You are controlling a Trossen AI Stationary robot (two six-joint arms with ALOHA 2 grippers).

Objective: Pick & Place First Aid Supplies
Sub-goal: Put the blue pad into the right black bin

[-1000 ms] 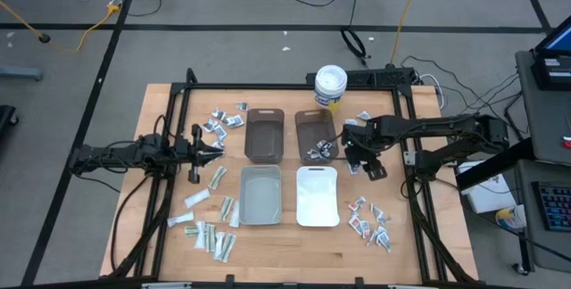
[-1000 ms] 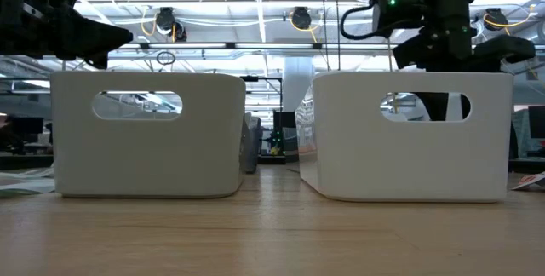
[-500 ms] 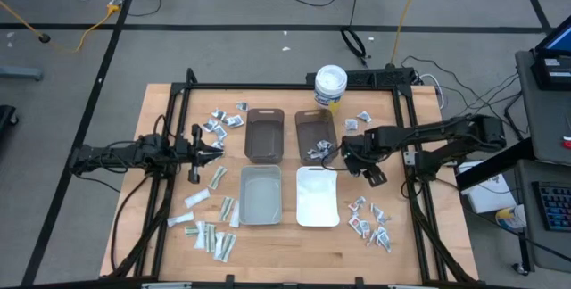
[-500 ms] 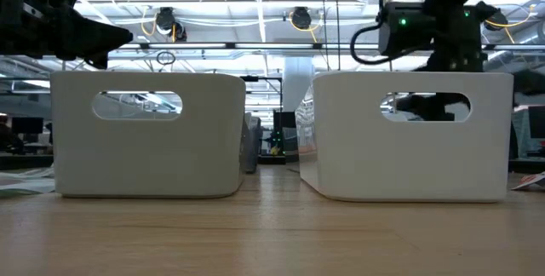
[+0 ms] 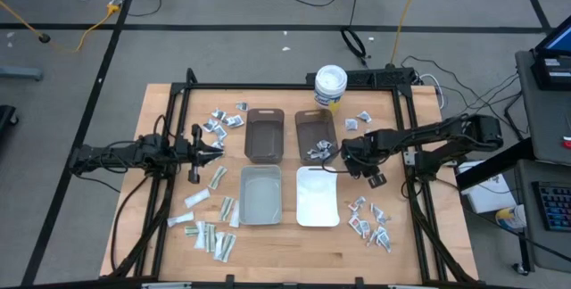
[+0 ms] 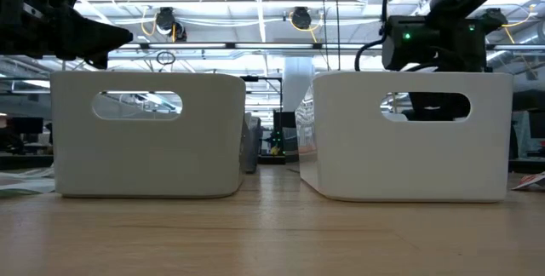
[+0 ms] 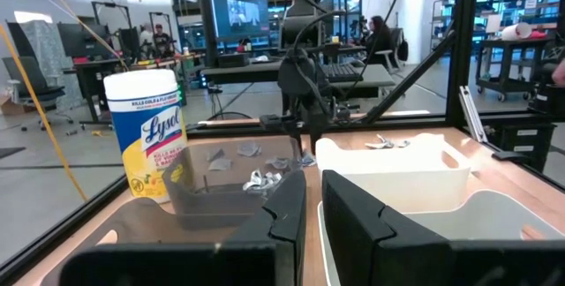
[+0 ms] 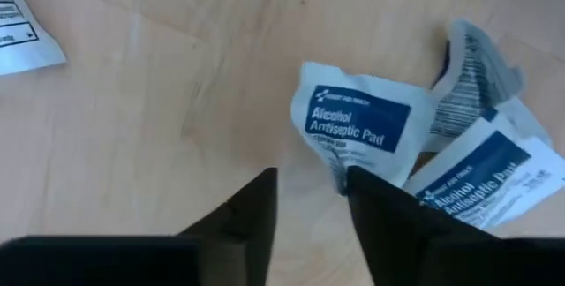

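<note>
Right gripper low beside white bin; left gripper waits near scattered packets.

"Lysol" tub; "Alcohol Antiseptic Pad" packet

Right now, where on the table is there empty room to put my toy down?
Bare wood runs along the near edge of the wooden table, in front of the grey plastic bin and white plastic bin. It is crowded to the sides: pale strip packets on one, small white sealed packets on the other, where the right pincer works.
</note>
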